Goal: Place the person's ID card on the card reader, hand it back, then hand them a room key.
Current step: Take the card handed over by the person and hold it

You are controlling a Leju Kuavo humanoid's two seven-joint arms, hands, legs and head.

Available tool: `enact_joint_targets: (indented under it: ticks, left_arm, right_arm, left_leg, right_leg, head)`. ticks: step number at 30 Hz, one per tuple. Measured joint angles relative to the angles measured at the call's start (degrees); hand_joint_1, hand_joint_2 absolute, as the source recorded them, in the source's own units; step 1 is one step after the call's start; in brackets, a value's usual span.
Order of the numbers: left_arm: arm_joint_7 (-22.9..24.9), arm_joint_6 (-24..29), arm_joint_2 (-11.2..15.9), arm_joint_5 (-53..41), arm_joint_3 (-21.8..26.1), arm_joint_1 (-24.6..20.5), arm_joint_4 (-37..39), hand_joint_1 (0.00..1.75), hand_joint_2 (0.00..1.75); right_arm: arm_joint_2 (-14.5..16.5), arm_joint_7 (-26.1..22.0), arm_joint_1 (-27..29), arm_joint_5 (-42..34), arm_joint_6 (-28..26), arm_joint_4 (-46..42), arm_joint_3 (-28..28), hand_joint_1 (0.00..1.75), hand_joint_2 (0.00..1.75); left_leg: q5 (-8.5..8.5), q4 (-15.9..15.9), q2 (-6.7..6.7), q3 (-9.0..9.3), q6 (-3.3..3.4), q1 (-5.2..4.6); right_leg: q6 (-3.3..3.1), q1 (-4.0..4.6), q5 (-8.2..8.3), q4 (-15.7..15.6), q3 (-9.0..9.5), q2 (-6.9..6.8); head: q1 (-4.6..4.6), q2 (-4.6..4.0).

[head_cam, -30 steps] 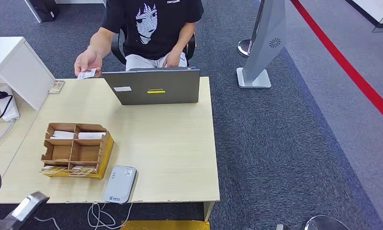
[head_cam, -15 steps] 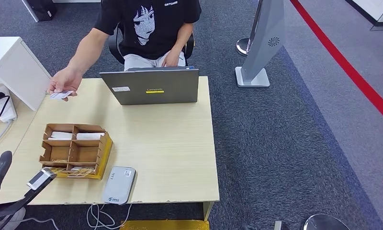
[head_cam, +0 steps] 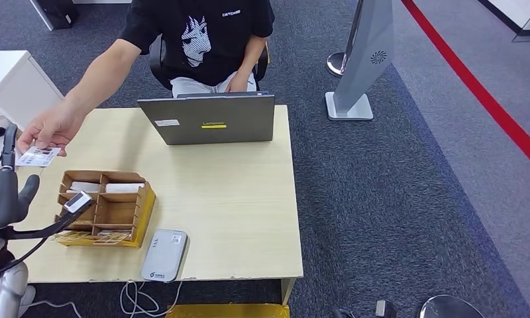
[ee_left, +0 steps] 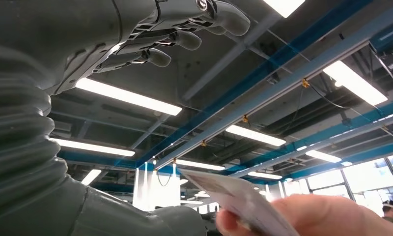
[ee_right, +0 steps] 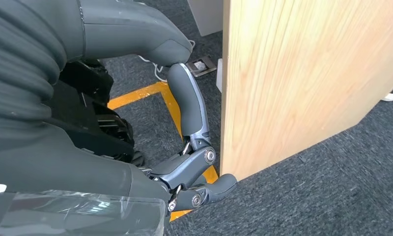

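Left robot hand (head_cam: 0, 192) risen, empty, beside person's ID card (head_cam: 37, 156); laptop (head_cam: 207, 119) reads Lenovo.

High head view, upturned left wrist

ID card (head_cam: 37, 156) white, pinched in person's hand (head_cam: 45, 130)

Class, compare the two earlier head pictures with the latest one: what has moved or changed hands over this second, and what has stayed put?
The person's hand carried the ID card from beside the laptop out past the table's left edge. The robot's left hand rose to meet it, open, fingers up; the card has not changed hands. The laptop, the cardboard organiser and the card reader stayed put.
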Motion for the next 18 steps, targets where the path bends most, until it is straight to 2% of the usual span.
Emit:
enact_joint_targets:
  ticks: [4,7,11,14,18]
  left_arm:
    - [0.7,-1.6,0.0,-1.5,-3.0,-4.6,4.8,0.0,1.75]
    - [1.2,-4.9,-0.1,-1.2,-5.8,-10.9,11.6,0.0,1.75]
    - [1.1,-5.0,-0.5,0.1,-8.4,-16.7,19.5,0.0,1.75]
    - [1.0,-4.3,-0.7,0.6,-9.7,-19.5,23.5,0.0,1.75]
    - [1.1,-3.9,-0.9,0.8,-10.4,-21.0,25.8,0.0,1.75]
  right_arm:
    - [0.0,0.7,-0.3,0.9,-0.2,0.0,0.0,0.0,1.75]
    - [0.0,1.5,-0.8,1.7,-0.4,-0.1,0.0,0.0,1.75]
    - [0.0,1.7,-1.5,2.1,-0.6,-0.2,0.0,0.0,1.75]
    - [0.0,1.7,-1.6,2.1,-0.7,-0.2,0.0,0.0,1.75]
    - [0.0,1.7,-1.5,2.1,-0.7,-0.2,0.0,0.0,1.75]
  left_leg:
    - [0.02,0.0,-0.02,-0.05,0.02,0.0]
    - [0.12,0.0,-0.07,-0.17,0.1,0.0]
    - [0.23,0.0,-0.05,-0.24,0.09,0.0]
    - [0.32,0.0,0.05,-0.32,0.04,0.01]
    - [0.33,0.0,0.25,-0.36,0.03,0.01]
  right_leg:
    - [0.04,0.0,0.03,0.0,-0.06,-0.01]
    - [0.11,0.0,0.1,0.0,-0.12,-0.05]
    - [0.1,0.01,0.19,0.0,-0.2,-0.02]
    - [0.03,0.01,0.32,0.0,-0.3,0.07]
    - [0.03,0.01,0.38,0.0,-0.42,0.29]
  head:
    - [-0.01,0.0]
    - [-0.01,0.0]
    - [0.0,0.0]
    - [0.06,0.0]
    - [0.02,0.0]
